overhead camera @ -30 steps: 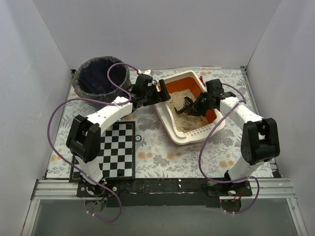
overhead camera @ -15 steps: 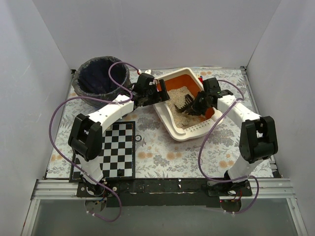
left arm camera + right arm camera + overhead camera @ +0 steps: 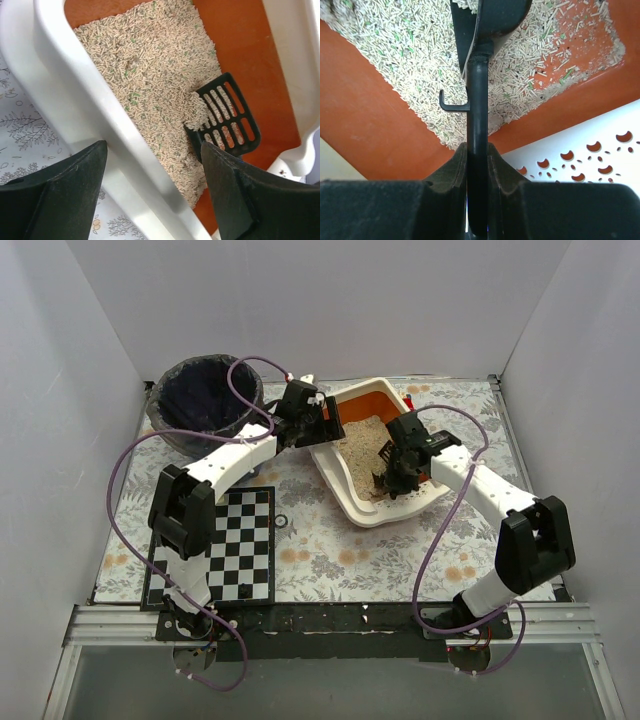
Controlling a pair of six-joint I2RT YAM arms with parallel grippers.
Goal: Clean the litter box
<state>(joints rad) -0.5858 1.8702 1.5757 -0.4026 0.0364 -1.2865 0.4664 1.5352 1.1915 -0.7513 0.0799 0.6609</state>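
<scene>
Left pincer [image 3: 154, 146]: we reach forward, fingers [image 3: 65, 200] wide, box [image 3: 60, 75] wall between them.
Right pincer [image 3: 476, 147]: elbow bent inward, we clamp the scoop [image 3: 476, 100].

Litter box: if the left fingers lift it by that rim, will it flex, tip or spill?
The litter box looks like thick moulded plastic, so its rim is probably stiff. The litter is heaped toward one side with orange floor bare, so it is likely lopsided and may tip. Loose pellets would probably slide.
</scene>
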